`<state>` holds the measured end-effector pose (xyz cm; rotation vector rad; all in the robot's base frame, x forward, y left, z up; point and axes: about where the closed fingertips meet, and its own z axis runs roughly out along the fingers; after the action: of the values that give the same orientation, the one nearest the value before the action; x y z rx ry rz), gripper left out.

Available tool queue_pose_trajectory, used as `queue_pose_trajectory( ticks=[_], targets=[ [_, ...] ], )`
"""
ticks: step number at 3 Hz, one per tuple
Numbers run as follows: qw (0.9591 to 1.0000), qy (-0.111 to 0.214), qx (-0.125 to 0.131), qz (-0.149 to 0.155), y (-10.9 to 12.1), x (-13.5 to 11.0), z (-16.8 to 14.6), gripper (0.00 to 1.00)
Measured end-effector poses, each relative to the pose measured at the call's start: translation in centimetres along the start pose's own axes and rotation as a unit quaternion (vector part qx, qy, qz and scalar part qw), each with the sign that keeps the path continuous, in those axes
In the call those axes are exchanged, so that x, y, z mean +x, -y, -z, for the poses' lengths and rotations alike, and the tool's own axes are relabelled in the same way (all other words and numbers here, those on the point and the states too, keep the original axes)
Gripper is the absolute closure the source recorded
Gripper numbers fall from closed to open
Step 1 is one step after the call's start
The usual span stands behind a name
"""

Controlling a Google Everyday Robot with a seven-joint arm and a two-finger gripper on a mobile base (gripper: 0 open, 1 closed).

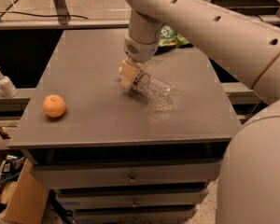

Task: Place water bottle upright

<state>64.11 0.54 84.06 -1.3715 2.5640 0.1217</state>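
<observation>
The water bottle (154, 88), clear and ribbed, lies tilted on the grey table (88, 64) near its middle, base pointing to the right front. Its cap end is hidden between the cream fingers (127, 73) of my gripper (132, 76), which comes down from above on the big beige arm and is closing on the bottle's neck end. The bottle's base rests on or just above the tabletop.
An orange (54, 106) sits at the table's front left. A green bag (171, 35) lies at the back behind the arm. A white pump dispenser (3, 82) stands on a ledge to the left. Drawers are under the table, and a cardboard box (19, 200) is at lower left.
</observation>
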Motion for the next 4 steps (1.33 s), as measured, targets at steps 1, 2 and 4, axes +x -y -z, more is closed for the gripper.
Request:
queue_pose_trajectory(
  ticks=[1,2,4],
  targets=[
    [1.0,-0.002,0.004,-0.001,-0.2,0.4,-0.1,0.62],
    [1.0,0.002,0.008,-0.005,-0.2,1.0,0.4,0.85],
    [0.997,0.077,0.005,-0.007,0.0,-0.9,5.7,1.0]
  ],
)
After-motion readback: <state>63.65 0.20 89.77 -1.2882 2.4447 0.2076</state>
